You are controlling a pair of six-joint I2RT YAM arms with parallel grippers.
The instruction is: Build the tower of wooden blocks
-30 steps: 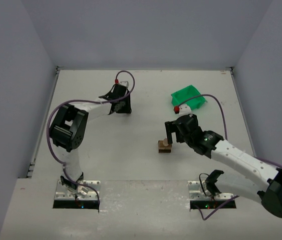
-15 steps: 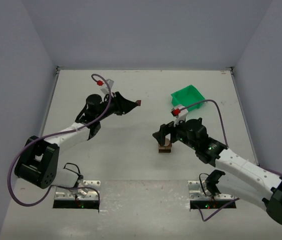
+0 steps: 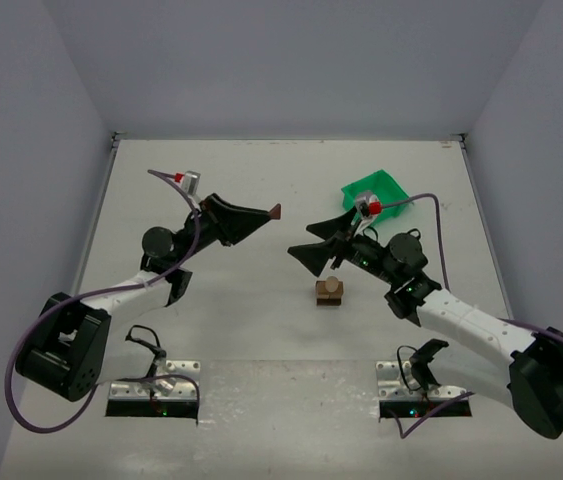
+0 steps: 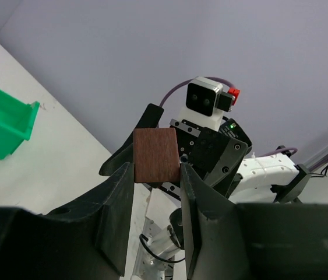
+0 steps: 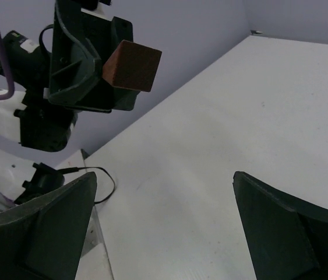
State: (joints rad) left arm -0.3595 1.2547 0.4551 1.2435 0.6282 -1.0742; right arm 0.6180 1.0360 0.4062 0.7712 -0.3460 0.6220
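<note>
The wood block tower (image 3: 329, 291) stands as a short stack near the middle of the counter (image 3: 261, 330). It has a dark brown piece at its base and light tan pieces above, the topmost rounded. Well apart from it and raised above the counter, a loose dark brown block (image 4: 155, 156) with flat rectangular faces is clamped in the jaws of the left gripper (image 4: 156, 174).
</note>
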